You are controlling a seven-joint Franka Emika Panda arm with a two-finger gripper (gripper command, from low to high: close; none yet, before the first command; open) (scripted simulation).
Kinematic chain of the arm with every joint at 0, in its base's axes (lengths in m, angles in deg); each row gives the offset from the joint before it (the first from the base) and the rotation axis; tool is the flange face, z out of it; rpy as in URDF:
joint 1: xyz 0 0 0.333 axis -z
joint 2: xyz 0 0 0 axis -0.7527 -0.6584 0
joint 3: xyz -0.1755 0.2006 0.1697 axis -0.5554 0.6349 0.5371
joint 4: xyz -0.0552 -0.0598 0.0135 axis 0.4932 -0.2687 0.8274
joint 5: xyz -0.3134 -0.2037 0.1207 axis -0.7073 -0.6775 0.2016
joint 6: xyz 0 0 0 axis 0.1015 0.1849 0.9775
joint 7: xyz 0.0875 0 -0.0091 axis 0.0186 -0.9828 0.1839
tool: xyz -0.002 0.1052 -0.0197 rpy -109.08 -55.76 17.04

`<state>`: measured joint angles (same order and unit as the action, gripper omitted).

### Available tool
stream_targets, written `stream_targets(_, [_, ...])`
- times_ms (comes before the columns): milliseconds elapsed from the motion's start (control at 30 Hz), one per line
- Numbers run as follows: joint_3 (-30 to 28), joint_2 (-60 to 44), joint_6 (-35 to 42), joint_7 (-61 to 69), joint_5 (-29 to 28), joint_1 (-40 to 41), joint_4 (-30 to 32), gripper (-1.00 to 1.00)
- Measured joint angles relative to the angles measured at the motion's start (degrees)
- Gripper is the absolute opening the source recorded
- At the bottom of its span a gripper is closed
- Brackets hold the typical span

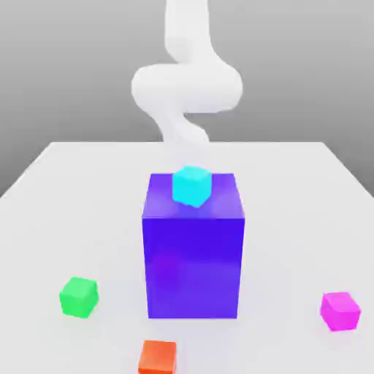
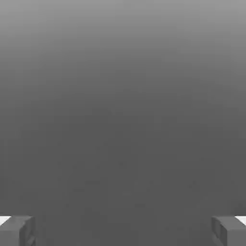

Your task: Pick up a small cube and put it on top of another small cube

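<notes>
The small magenta-pink cube rests on the table at the exterior view's near right, apart from everything else. A cyan cube sits on top of the big blue-violet block in the middle. The white arm curls above and behind the block, and its hand does not show clearly there. In the hand view my gripper is open: the two grey fingertips stand far apart with nothing between them, against plain grey background. No cube appears in the hand view.
A green cube lies at the exterior view's near left. An orange cube sits at the near edge, in front of the block. The white table stretches around the block.
</notes>
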<state>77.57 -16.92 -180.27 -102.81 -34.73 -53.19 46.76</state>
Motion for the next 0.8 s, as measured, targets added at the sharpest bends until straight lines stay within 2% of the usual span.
stream_targets(300, [-2.3,-19.2,-7.6,23.4,5.2,-13.9,3.3,0.00])
stream_targets(533, [-0.1,-33.7,-13.4,40.2,7.7,-21.0,5.8,0.00])
stream_targets(667, [1.8,-41.8,-16.9,47.9,6.4,-25.6,7.3,0.00])
stream_targets(800, [3.0,-49.8,-20.6,53.3,2.1,-27.5,8.9,0.00])
